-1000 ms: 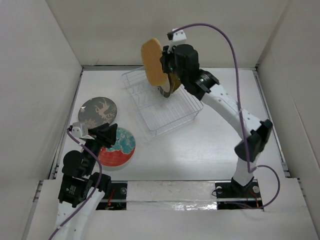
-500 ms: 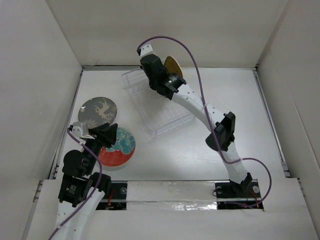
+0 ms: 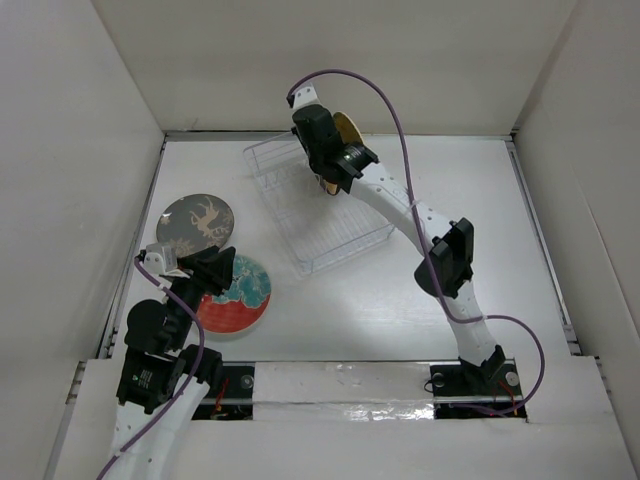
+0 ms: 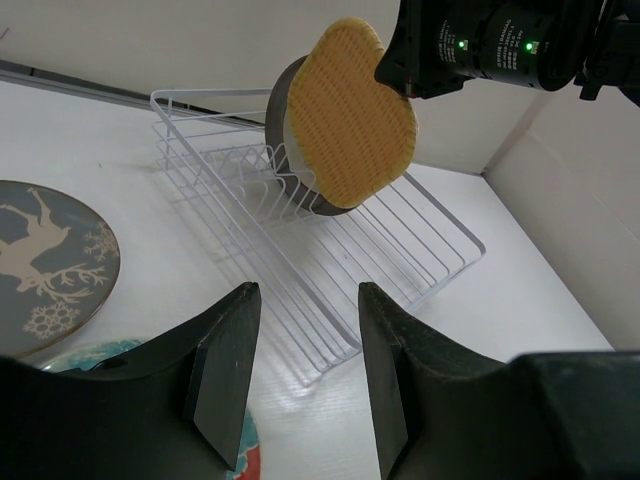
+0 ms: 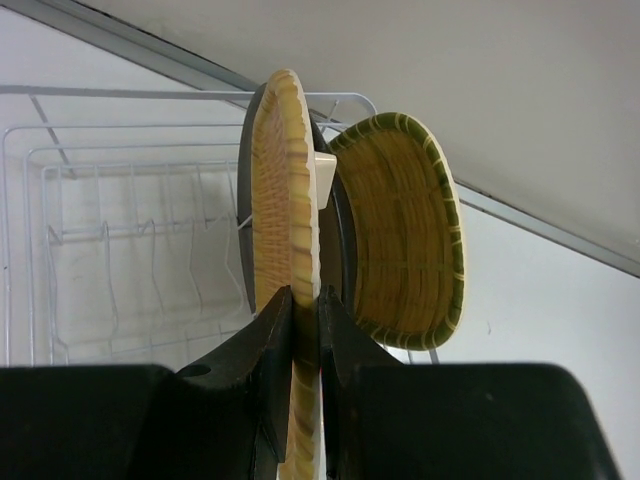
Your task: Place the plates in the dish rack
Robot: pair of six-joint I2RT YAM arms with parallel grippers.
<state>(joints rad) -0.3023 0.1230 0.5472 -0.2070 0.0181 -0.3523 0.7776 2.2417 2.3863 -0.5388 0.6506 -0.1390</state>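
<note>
My right gripper (image 5: 305, 320) is shut on the edge of a tan woven plate (image 5: 283, 200) and holds it upright over the back of the clear dish rack (image 3: 325, 215). Right behind it stand a dark-rimmed plate (image 5: 338, 250) and a green-rimmed woven plate (image 5: 405, 235). In the left wrist view the held tan plate (image 4: 350, 115) faces me, with the dark-rimmed plate (image 4: 280, 120) behind it. The grey antlered plate (image 3: 196, 222) and the red-and-teal plate (image 3: 240, 295) lie flat on the table left of the rack. My left gripper (image 4: 305, 370) is open and empty over the red-and-teal plate.
White walls close in the table on the left, back and right. The rack (image 4: 330, 260) lies at an angle, with its front rows of tines bare. The right arm's purple cable (image 3: 400, 130) loops over the rack's right side.
My right arm has lowered the tan plate over the back of the rack and turned it edge-on beside the standing plates. The left arm has not moved.
</note>
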